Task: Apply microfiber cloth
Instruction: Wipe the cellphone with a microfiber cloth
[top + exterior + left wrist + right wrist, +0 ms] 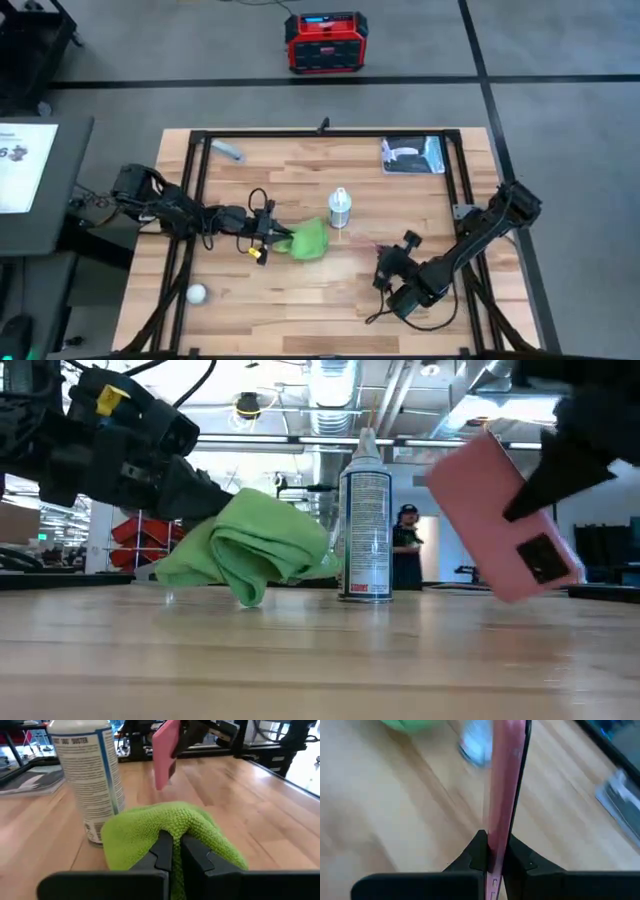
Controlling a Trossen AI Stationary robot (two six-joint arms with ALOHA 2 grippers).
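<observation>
While left gripper (172, 852) pinches microfiber cloth (309, 240) bunched on table centre, just beside spray can (340, 208), right gripper (495, 855) clamps pink phone (505, 530) edge-on, lifted clear of table, tilted. Phone lies to cloth's right, past can; left arm carries cloth, so cloth likely travels right to phone face.

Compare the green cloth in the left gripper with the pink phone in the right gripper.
The microfiber cloth is bright green, soft and bunched; the phone is pink, flat and rigid. The cloth's lower folds rest on the table, while the phone hangs tilted above it. The cloth lies beside the spray can; the phone is farther off. Both are pinched: cloth by the left gripper, phone by the right gripper.
</observation>
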